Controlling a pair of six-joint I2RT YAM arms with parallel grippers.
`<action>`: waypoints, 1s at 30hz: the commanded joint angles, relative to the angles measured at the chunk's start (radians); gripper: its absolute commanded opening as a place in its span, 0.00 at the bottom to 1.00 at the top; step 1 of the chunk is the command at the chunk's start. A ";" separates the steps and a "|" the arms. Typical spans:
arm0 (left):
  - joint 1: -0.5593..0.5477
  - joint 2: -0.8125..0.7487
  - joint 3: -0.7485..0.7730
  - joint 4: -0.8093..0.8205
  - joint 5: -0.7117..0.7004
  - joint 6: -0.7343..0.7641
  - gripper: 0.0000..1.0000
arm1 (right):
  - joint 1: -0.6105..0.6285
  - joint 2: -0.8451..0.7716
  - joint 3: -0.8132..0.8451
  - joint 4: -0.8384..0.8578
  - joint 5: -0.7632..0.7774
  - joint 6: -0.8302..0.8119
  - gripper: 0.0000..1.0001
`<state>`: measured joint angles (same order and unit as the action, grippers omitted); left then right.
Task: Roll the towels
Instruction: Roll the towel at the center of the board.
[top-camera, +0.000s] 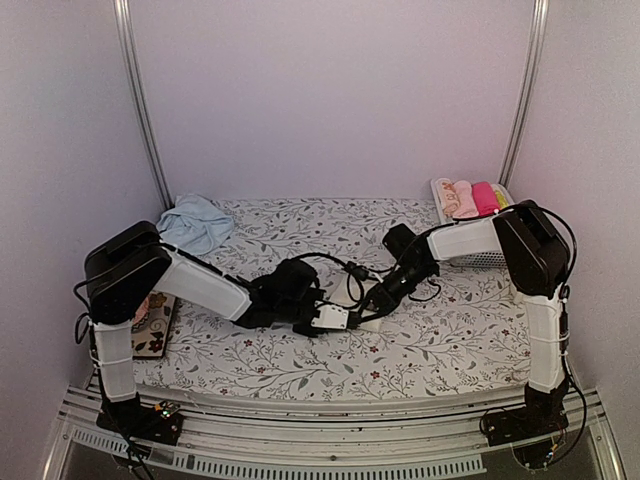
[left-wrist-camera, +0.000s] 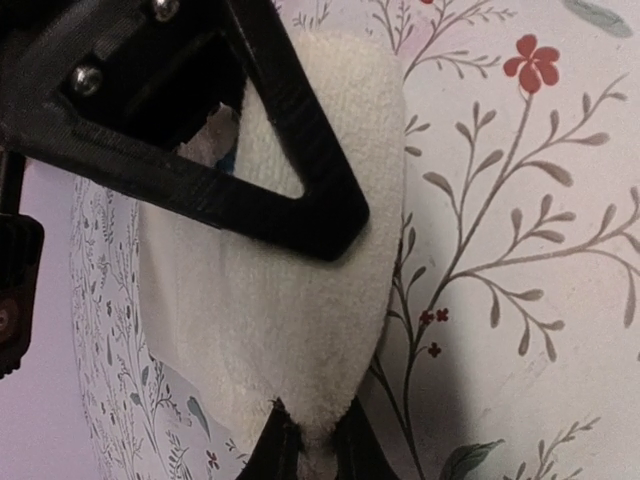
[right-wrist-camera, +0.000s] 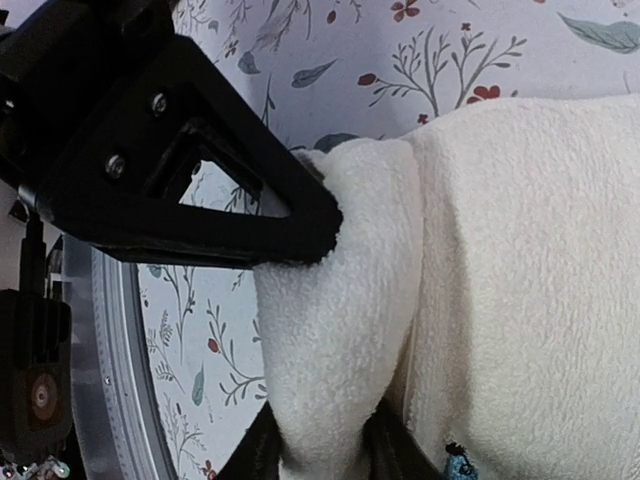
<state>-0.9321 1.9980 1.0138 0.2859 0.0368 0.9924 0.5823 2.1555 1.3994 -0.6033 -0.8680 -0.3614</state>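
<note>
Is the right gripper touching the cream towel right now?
Touching. The right wrist view shows the right gripper with its fingertips around a fold of the cream towel.

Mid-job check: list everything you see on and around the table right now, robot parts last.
cream towel: one, cream, mid-table, between both hands
light blue towel: one, light blue, crumpled at the back left
basket: one, white, back right
rolled cloths: at least three, pale pink, hot pink and yellow, in the basket
flat patterned item: one, brownish, left edge, partly under the left arm; cannot identify
table cover: one, white with a floral print
left hand: one, black, closed on the cream towel
right hand: one, black, partly open around a fold of the cream towel
</note>
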 joint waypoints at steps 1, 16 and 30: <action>-0.015 0.007 0.048 -0.190 0.060 -0.036 0.04 | 0.004 -0.046 -0.033 -0.011 0.111 -0.009 0.40; 0.026 0.131 0.411 -0.785 0.276 -0.251 0.05 | 0.002 -0.497 -0.366 0.204 0.524 -0.036 0.75; 0.108 0.354 0.781 -1.146 0.474 -0.410 0.17 | 0.173 -0.745 -0.633 0.417 0.640 -0.219 0.76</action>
<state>-0.8490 2.2780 1.7584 -0.7013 0.4435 0.6476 0.7139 1.4200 0.7883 -0.2623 -0.2661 -0.4900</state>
